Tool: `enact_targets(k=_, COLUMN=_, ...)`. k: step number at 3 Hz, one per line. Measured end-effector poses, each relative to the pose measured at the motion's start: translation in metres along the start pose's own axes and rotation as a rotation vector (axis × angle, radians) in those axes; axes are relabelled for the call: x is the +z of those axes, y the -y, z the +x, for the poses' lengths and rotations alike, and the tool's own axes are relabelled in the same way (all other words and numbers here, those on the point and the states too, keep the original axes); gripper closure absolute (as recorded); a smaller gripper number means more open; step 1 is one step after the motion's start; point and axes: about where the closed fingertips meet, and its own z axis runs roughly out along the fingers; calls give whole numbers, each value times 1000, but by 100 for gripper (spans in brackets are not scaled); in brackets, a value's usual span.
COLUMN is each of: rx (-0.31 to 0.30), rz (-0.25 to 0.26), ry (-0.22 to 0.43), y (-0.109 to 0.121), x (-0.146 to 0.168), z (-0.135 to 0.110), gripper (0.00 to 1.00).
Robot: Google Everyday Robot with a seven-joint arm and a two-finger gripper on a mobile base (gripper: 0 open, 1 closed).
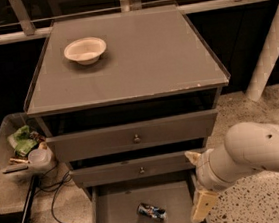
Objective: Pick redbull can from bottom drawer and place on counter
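Observation:
The redbull can lies on its side on the flat grey floor of the open bottom drawer, near its middle. My gripper hangs at the drawer's right edge, right of the can and a little above it, not touching it. Its two pale fingers are spread apart and hold nothing. The counter is the grey cabinet top above the drawers.
A white bowl stands at the back left of the counter. Two knobbed drawers sit slightly open above the bottom one. A clear bin of rubbish and cables are at the left. A white pole leans at the right.

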Motion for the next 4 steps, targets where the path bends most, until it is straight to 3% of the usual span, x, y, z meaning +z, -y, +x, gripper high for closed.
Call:
enact_targets(k=1, rx=-1, rz=4, ry=34, y=-20, x=34, z=12, gripper=0)
enact_targets(k=2, rx=-5, rz=10, ry=87, y=-14, x=75, z=27, gripper=0)
enact_targets(k=3, rx=43, rz=-9, ry=162, y=-1, x=111, z=47, gripper=0)
enact_targets(k=4, rx=43, rz=-9, ry=162, y=-1, x=111, z=47, gripper=0)
